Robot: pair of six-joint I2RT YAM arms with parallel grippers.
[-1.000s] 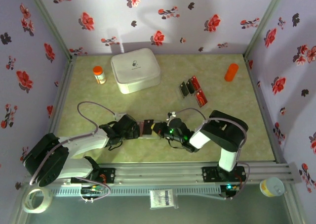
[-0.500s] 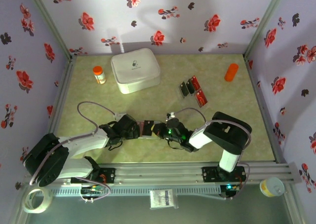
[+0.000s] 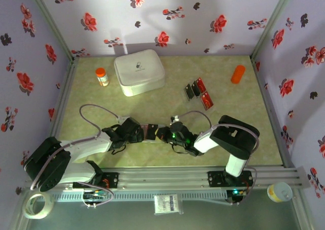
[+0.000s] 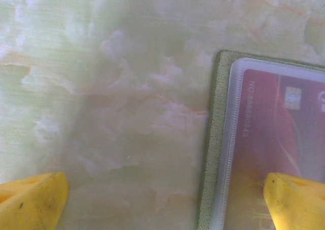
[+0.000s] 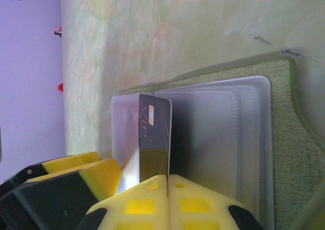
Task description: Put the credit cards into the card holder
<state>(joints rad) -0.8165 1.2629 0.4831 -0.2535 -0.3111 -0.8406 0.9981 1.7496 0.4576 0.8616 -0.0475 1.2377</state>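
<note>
— As the top view lists it, what is item one?
— One card holder, flat on the tabletop, between the two arms, with both wrists close against it. Spare credit cards: a loose cluster, well apart, farther back and to the right.
— Left wrist view?
— Entry: the left jaws are spread wide and grip nothing. The holder's olive edge lies by the right-hand fingertip, with a red card in its clear sleeve.
— Right wrist view?
— Entry: the right jaws are closed on a black card, held by one long edge, its long axis running across them, over the sleeves. Judgement: the right arm inserts, and the card needs lining up with a pocket mouth.
</note>
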